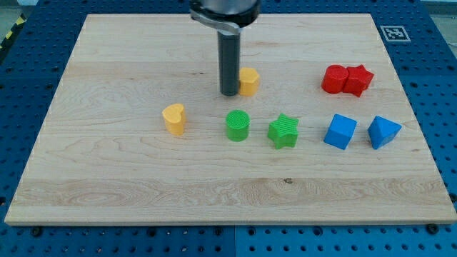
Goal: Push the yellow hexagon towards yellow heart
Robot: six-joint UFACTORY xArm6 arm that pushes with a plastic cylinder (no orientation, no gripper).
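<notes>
The yellow hexagon (249, 81) sits on the wooden board (107, 178) a little above the centre. My tip (229, 93) stands right against the hexagon's left side, partly covering it. The yellow heart (174, 118) lies to the lower left of the tip, with a gap of bare wood between them. The rod rises straight up from the tip to the arm's dark end at the view's top.
A green cylinder (238, 126) and a green star (283, 131) lie below the hexagon. A blue cube (340, 131) and a blue wedge-like block (383, 132) sit at the right. A red cylinder (333, 78) and a red star (358, 80) touch at upper right.
</notes>
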